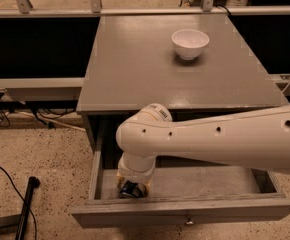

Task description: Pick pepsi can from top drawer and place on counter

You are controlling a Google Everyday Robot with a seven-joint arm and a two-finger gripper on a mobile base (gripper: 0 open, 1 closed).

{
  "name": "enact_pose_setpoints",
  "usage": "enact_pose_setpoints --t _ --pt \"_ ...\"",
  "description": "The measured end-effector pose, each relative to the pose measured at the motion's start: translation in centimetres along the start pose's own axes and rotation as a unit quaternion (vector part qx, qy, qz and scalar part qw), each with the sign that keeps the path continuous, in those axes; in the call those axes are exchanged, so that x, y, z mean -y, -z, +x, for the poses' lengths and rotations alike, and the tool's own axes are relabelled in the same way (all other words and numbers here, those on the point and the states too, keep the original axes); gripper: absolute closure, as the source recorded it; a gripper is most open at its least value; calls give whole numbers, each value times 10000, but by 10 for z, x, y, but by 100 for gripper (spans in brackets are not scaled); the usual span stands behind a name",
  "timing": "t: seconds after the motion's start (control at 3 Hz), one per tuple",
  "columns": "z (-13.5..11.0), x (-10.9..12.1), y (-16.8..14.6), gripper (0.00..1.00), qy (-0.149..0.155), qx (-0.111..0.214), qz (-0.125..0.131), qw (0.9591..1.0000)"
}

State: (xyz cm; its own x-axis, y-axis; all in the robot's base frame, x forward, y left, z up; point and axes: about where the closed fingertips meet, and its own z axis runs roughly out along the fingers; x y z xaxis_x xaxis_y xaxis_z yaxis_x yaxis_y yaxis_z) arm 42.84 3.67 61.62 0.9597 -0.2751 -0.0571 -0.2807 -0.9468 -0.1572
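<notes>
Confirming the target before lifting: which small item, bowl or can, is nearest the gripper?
The dark blue can, near the front of the open drawer, right at the gripper. The white bowl sits up on the counter, well away.

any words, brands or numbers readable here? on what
No text can be read.
pepsi can, in the top drawer at the end effector: marks too blurred to read.
white bowl on the counter: plain, no text.
arm: a small label on the joint, too blurred to read, and small dark spots.
</notes>
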Motion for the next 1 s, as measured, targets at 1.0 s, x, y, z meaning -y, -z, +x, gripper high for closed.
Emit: enact_pose_setpoints --t 1.0 --pt "8 -11 -12 43 -42 -68 -177 9998"
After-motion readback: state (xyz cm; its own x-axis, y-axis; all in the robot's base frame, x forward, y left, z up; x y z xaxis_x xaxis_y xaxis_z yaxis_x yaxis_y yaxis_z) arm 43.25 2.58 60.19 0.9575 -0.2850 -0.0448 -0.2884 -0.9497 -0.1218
